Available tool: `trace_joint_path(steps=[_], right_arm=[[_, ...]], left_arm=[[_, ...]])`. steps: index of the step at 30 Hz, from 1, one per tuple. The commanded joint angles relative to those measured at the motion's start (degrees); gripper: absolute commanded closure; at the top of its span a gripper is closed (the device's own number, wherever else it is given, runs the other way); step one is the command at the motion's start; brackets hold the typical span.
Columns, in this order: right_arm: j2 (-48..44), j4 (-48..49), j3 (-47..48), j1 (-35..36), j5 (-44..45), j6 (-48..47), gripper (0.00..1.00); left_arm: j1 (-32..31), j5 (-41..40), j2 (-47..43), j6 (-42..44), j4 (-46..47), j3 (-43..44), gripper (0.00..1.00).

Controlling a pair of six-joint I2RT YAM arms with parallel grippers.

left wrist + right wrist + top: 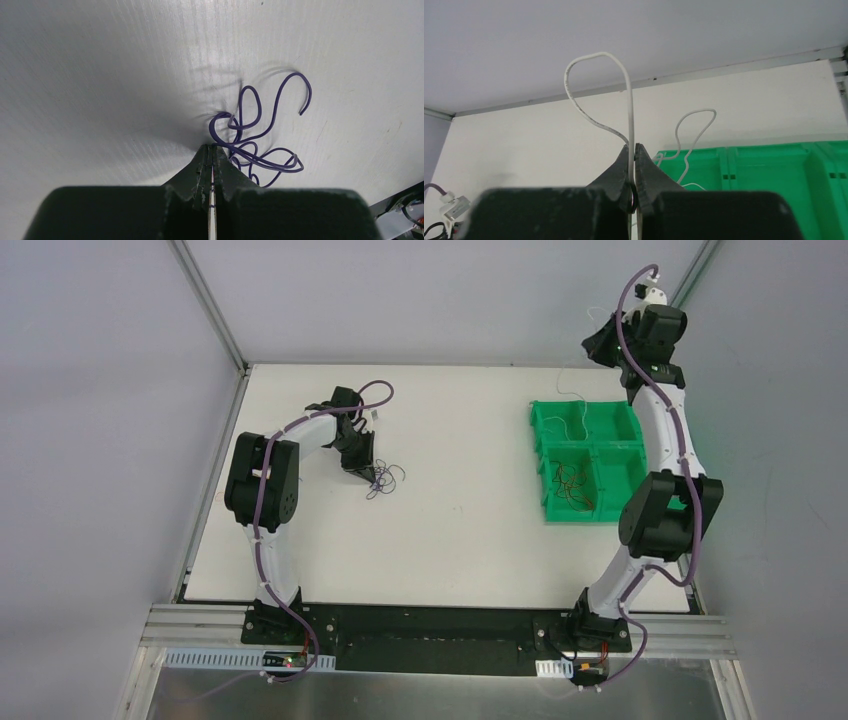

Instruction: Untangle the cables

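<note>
A black-purple cable bundle (386, 478) lies on the white table (460, 540) left of centre. My left gripper (368, 471) is low over the table and shut on one strand at the bundle's edge. In the left wrist view the jaws (214, 148) are closed, and the loops (268, 166) spread out to the right. My right gripper (600, 343) is raised at the far right and shut on a white cable (630, 110). This cable loops above the tips (633, 146) and trails down into the green bin (578, 412). Red and orange cables (572, 486) lie in the bin's near-left compartment.
The green four-compartment bin (590, 445) stands at the right of the table, under the right arm; it also shows in the right wrist view (774, 170). Grey walls and an aluminium frame (215, 310) surround the table. A black strip runs along the near edge.
</note>
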Motion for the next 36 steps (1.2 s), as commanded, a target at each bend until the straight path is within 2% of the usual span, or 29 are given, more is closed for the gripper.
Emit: trace_joint_path(steps=[1,13,24,32,36], right_arm=[[4.3,-0.4,1.7,-0.1,-5.3,5.4,1.0],[12.5,-6.6,-0.5,0.0,-4.2,-4.2,1.0],[12.4,-15.7,-4.8,0.6,-2.2,-10.2,1.0],[14.9,-22.0,-3.0,1.7,1.2,-13.2,1.0],[17.1,-27.4,2.6,2.0,-1.4,-13.7,0.83]], left_arm=[[0.5,-1.3,3.1,1.0,-1.9,-1.1,1.0],[0.5,-0.8,3.3,1.3,-1.9,-1.1,1.0],[0.5,-0.6,3.5,1.4,-2.0,-1.0,1.0],[0.5,-0.3,3.2,1.5,-2.0,-1.3,1.0],[0.5,0.0,3.3,1.7,-2.0,-1.3,1.0]])
